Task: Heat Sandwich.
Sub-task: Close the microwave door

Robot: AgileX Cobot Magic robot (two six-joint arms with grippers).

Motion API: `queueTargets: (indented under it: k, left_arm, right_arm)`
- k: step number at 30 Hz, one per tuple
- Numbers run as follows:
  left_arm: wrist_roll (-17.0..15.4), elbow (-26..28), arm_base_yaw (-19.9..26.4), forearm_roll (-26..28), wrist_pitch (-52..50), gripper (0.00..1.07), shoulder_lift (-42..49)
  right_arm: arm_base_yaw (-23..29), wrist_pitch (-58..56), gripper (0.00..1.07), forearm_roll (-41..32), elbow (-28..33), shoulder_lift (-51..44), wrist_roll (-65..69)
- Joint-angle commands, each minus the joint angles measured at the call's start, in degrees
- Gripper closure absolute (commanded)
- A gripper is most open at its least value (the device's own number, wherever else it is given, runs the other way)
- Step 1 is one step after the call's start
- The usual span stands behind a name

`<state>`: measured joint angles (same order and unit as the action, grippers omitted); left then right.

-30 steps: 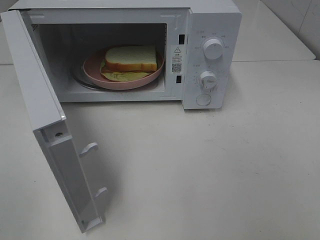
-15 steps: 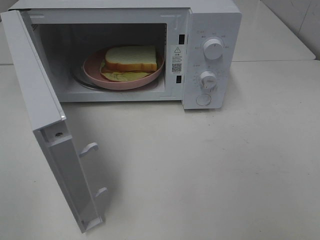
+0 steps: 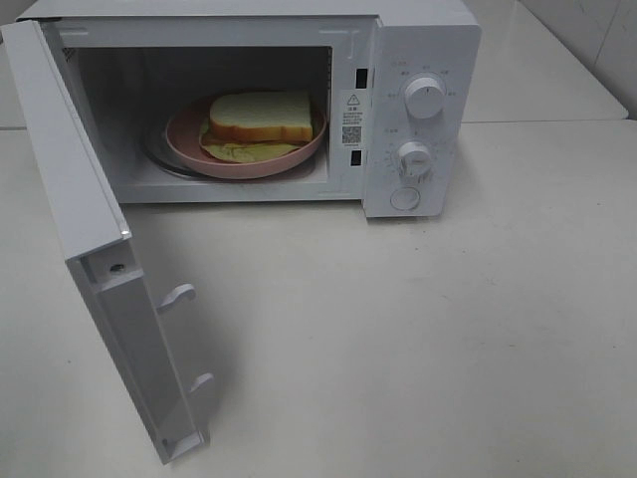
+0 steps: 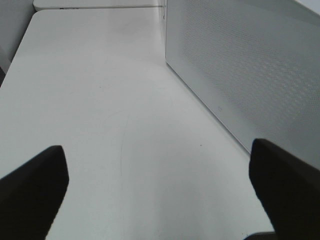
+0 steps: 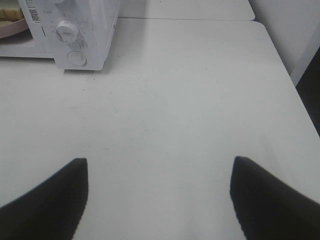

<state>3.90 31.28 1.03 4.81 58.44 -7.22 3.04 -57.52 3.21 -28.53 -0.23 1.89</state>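
Sandwich (image 3: 261, 118) in microwave (image 3: 423, 40); door (image 3: 70, 149) open. Left gripper (image 4: 156, 150), jaws apart: push door's outer face shut squarely. Right gripper (image 5: 159, 161) apart too.

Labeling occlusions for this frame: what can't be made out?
Exterior high: sandwich filling, covered by its top slice; only a pale edge shows.
Exterior high: dial markings, too small to read.
Right wrist: plate, cut off by the frame edge.
Exterior high: left end effector and right end effector, out of frame; wrist views show only fingertips.
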Motion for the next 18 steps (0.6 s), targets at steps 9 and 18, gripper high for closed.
queueTargets:
  k: [9,18]
  left_arm:
    - [-0.23,0.46,0.17,0.97,-8.37,0.69,-13.12]
    - [-0.11,-3.38,0.17,0.97,-20.11,1.07,-20.11]
  right_arm:
    - [-0.34,0.52,0.32,0.06,0.06,-1.6,0.34]
    - [-0.34,0.52,0.32,0.06,0.06,-1.6,0.34]
